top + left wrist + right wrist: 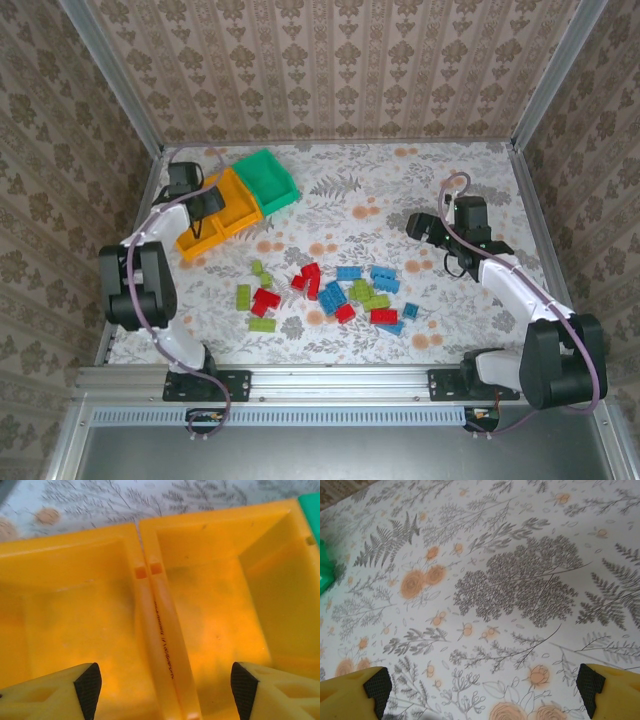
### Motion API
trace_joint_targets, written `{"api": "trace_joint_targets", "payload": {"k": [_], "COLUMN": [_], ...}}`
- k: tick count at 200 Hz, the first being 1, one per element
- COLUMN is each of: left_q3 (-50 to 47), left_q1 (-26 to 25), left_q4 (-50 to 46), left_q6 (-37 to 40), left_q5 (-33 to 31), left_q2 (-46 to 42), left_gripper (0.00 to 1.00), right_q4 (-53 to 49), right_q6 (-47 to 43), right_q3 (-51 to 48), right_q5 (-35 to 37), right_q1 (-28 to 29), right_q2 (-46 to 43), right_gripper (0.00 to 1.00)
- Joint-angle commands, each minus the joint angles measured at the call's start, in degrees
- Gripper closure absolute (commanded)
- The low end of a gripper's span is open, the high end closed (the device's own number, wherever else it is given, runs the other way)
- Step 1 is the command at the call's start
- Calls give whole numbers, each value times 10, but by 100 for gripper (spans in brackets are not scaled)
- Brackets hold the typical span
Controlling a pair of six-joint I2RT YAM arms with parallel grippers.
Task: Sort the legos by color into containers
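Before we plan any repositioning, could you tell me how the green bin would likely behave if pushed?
The green bin looks empty and thin-walled, so probably light and apt to slide rather than tip. It adjoins an orange bin, which would likely shift too.

Red, blue and lime legos (330, 297), floral table (400, 190), two orange-yellow bins (236, 196), one green bin (268, 178).

bright, even light; soft shadows; wrist views slightly blurred.

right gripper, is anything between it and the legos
Nothing visible does. The right gripper hangs open, and only bare table lies between it and the nearest blue legos.
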Motion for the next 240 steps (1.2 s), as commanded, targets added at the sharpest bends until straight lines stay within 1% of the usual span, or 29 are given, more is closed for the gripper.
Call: {"api": "trace_joint_targets", "payload": {"k": [1,19,38,52,71,89,113,163,182,207,240], "left_q3": [28,41,59,68,75,90,110,132,137,127,106], "left_q1": [-5,-12,-21,-34,-57,-82,-113,-173,-194,-220,-254], "left_q4": [-45,-49,-61,-64,-62,-62,-63,-64,-70,-68,-55], "left_q6": [5,5,13,23,33,44,41,-1,-23,-52,-82], "left_q5": [27,26,27,23,18,18,22,33,34,33,31], "left_q2": [38,62,84,93,95,101,114,131,136,135,130], "left_gripper": [31,37,50,58,66,70,71,71,66,67,67], "right_q4": [-31,-47,-68,-102,-176,-216,-240,-240,-238,-228,-224], "right_q6": [8,9,9,10,17,17,28,98,118,139,155], "right_q3": [1,3,6,18,50,67,75,68,72,80,94], "right_q5": [-6,5,12,19,42,41,43,55,58,64,70], "right_q1": [10,16,21,26,35,45,65,121,144,175,200], "right_q2": [-21,-31,-38,-38,-27,-18,-13,18,44,74,117], "right_gripper": [2,2,2,2,4,6,7,8,8,8,8]}}
